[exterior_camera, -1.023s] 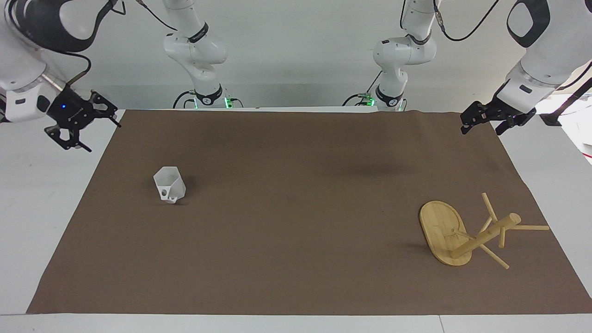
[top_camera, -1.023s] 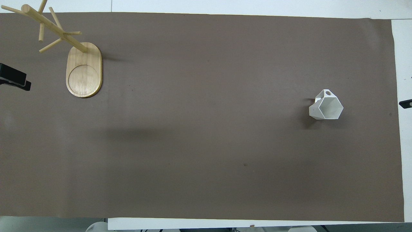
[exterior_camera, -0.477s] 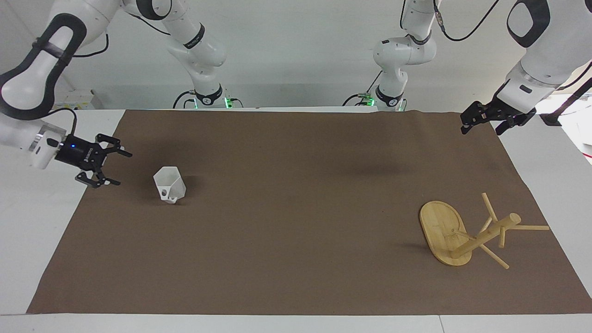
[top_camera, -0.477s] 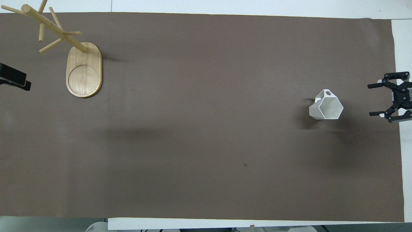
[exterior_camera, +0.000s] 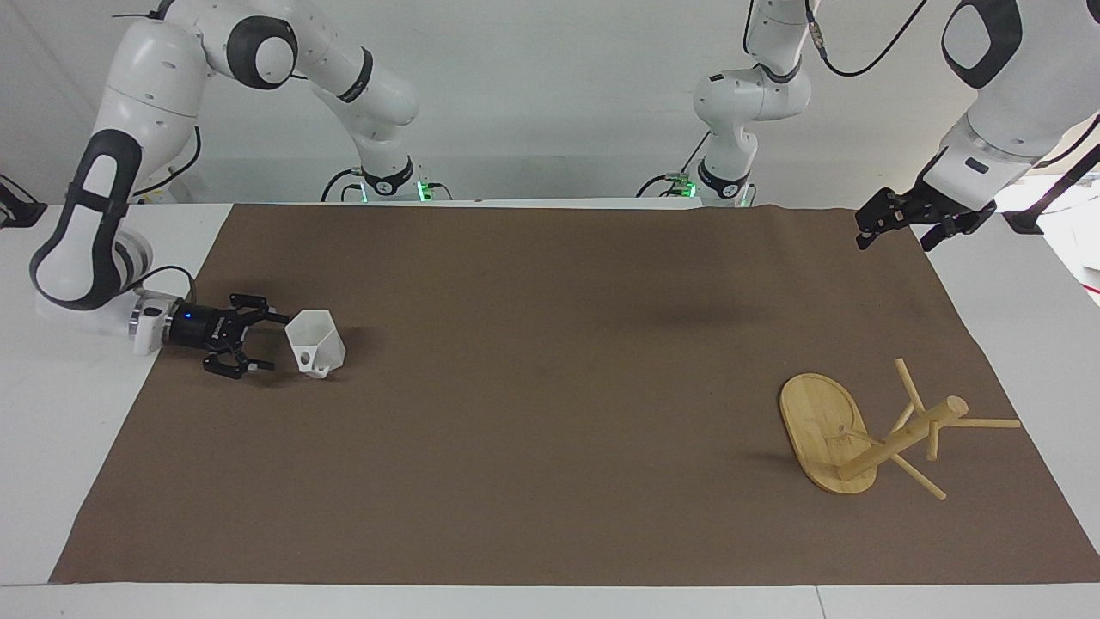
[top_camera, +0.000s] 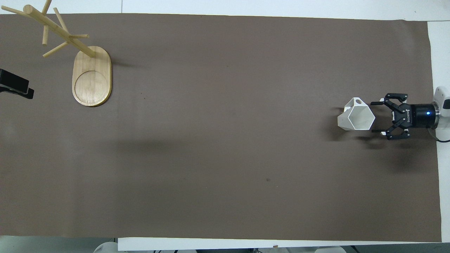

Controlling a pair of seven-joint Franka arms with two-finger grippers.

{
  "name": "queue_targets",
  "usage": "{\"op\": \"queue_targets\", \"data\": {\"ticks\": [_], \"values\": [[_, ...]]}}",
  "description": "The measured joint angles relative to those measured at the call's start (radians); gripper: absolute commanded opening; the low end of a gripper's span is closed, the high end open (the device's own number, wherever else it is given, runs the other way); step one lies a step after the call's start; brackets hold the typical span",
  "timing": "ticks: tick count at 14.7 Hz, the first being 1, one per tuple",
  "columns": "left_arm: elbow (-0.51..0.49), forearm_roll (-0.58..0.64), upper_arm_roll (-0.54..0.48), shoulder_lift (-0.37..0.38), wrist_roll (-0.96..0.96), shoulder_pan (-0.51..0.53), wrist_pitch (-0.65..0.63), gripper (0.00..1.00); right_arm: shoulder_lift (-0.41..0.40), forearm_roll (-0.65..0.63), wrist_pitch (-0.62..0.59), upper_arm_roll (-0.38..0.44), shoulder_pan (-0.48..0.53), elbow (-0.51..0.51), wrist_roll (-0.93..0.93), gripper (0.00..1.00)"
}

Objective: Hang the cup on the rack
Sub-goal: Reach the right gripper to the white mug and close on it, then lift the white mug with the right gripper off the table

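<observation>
The right tool (exterior_camera: 262,342) has come down in the last second from above the surface's (exterior_camera: 550,481) edge and now lies low just beside the cup (exterior_camera: 314,342), its fingers spread wide, not yet gripping. The cup stands at the right arm's end, well apart from the rack (exterior_camera: 868,434). The left tool (exterior_camera: 894,225) waits; its fingers are open.
</observation>
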State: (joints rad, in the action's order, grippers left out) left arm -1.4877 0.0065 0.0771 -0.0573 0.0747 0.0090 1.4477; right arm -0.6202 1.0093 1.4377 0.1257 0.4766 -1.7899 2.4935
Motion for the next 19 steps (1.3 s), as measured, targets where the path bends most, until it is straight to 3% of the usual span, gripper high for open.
{"op": "queue_targets", "data": {"ticks": [19], "values": [[0.0,0.0,0.002,0.0,0.003,-0.001,0.0,1.0,-0.025,0.022,-0.022,-0.013,-0.062,-0.034,0.063,1.0]]}}
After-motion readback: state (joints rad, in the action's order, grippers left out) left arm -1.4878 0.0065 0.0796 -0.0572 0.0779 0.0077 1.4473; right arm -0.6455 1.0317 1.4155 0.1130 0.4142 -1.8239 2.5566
